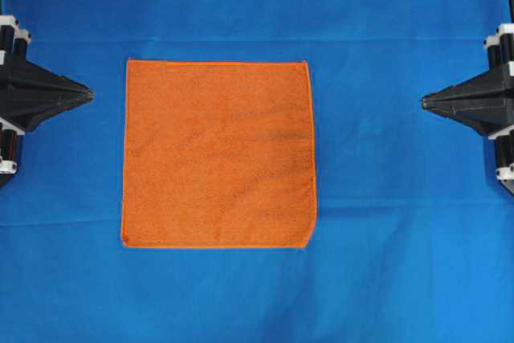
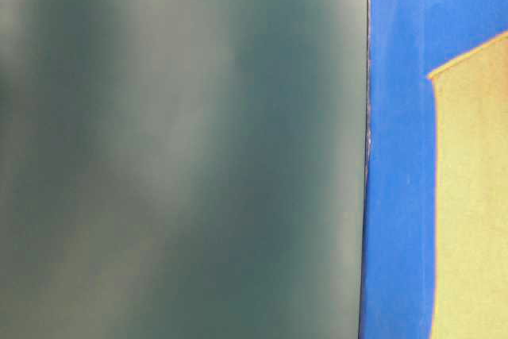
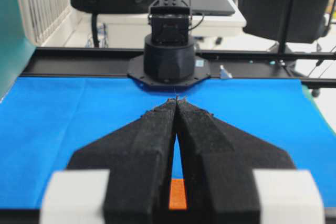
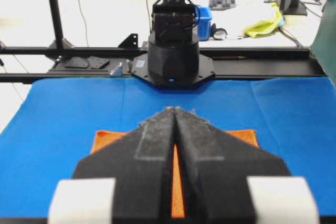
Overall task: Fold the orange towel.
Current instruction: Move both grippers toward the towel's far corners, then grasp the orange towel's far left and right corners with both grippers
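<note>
Nothing is being folded yet: the towel (image 1: 218,153) is lying flat at frame centre on the blue cloth (image 1: 401,263). Left gripper (image 1: 90,95) and right gripper (image 1: 424,102) are sitting closed, empty, at the edges; next, one must open over a hem.

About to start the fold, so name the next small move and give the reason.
Probably open both grippers and bring them in toward the orange towel. It lies flat and unfolded on the blue cloth, while the left gripper and right gripper sit shut at the sides, clear of its edges.
</note>
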Action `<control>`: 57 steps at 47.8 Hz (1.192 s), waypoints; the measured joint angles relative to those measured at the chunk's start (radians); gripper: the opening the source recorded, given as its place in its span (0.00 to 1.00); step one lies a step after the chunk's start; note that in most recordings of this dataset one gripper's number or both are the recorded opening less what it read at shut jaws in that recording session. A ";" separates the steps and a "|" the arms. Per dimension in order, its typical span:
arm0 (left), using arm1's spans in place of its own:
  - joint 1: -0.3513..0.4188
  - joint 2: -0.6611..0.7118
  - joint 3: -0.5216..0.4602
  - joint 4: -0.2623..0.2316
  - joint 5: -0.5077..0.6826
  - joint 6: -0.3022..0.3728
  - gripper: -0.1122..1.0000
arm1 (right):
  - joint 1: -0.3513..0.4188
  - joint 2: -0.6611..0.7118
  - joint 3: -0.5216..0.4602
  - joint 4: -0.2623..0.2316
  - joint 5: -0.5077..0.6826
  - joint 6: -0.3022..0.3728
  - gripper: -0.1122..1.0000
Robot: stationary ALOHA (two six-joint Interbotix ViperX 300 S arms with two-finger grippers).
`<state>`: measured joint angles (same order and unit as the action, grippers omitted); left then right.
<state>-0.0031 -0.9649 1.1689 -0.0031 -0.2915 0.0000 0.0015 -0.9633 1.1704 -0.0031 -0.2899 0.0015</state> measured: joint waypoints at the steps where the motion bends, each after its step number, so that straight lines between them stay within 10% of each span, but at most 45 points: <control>1: 0.000 0.002 -0.002 -0.002 0.009 -0.002 0.10 | -0.002 0.002 0.000 0.000 0.000 0.000 0.10; 31: 0.147 0.124 -0.002 -0.021 0.106 -0.012 0.11 | -0.221 0.318 -0.133 0.034 0.115 0.038 0.10; 37: 0.199 0.179 0.000 -0.023 0.106 -0.025 0.30 | -0.282 0.428 -0.167 0.035 0.123 0.052 0.13; 48: 0.296 0.287 0.014 -0.021 0.101 -0.037 0.88 | -0.336 0.635 -0.236 0.037 0.152 0.055 0.65; 57: 0.380 0.434 0.061 -0.023 0.031 -0.038 0.86 | -0.373 0.805 -0.282 0.035 0.146 0.055 0.62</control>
<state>0.3774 -0.5308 1.2303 -0.0261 -0.2608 -0.0383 -0.3712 -0.1580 0.8882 0.0322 -0.1442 0.0568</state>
